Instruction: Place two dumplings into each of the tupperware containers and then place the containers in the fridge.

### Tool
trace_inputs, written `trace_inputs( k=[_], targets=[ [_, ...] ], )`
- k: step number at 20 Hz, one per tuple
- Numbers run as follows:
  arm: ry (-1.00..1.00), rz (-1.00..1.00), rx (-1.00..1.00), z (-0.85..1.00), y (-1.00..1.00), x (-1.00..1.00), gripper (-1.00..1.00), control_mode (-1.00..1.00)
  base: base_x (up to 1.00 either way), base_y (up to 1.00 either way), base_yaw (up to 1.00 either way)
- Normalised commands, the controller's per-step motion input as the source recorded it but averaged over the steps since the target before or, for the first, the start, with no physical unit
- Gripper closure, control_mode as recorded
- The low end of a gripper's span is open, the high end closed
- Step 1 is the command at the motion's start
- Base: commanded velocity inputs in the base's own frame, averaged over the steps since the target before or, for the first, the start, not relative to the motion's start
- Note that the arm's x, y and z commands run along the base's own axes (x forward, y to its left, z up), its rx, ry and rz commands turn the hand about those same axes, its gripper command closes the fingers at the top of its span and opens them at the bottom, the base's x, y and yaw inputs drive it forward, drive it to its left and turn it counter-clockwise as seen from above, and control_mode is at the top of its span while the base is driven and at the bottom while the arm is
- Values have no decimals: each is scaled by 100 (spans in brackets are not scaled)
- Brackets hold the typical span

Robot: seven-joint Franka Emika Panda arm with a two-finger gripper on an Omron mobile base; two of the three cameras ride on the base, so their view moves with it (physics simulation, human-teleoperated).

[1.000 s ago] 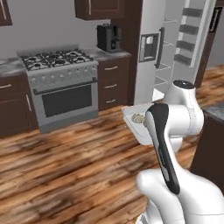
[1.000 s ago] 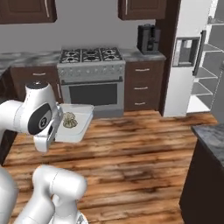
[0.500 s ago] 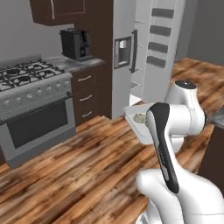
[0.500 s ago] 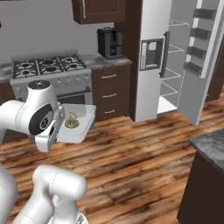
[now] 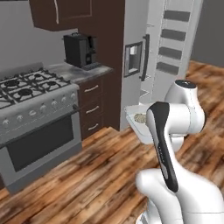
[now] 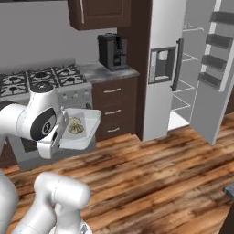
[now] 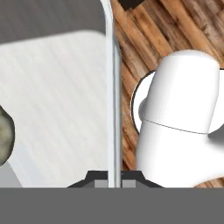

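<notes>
My gripper (image 7: 113, 177) is shut on the thin rim of the larger translucent white tupperware container (image 7: 57, 96). I hold it out in front of the arm, above the wooden floor. That tub (image 6: 87, 130) has one beige-green dumpling (image 6: 75, 127) lying inside, and it shows at the left edge of the hand view. In the left base view the container (image 5: 133, 114) with a dumpling (image 5: 140, 118) peeks out from behind my forearm. The fridge (image 6: 160, 73) stands ahead to the right, its door (image 6: 214, 68) swung open and white shelves visible inside.
A steel stove (image 5: 35, 118) with gas burners stands to the left. A black coffee machine (image 6: 113, 51) sits on the grey counter over dark-wood drawers (image 6: 114, 107). Bare wooden floor (image 6: 151, 173) stretches between me and the fridge.
The whole picture has slid left as the base turned: the stove has moved toward the left edge and the fridge looms larger and nearer. The container stays in my grip.
</notes>
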Motion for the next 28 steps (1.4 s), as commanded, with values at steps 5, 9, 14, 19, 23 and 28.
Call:
trace_inputs(
  k=[5, 9, 14, 19, 23, 28],
  targets=[
    [0, 0, 0, 0, 0, 0, 100, 100, 100, -3, -33],
    [0, 0, 0, 0, 0, 0, 100, 100, 100, -9, -31],
    [0, 0, 0, 0, 0, 0, 100, 100, 100, -50, -4],
    [0, 0, 0, 0, 0, 0, 100, 100, 100, -71, 4],
    [0, 0, 0, 0, 0, 0, 100, 100, 99, -54, 38],
    [0, 0, 0, 0, 0, 0, 100, 100, 100, -65, 46]
  ],
)
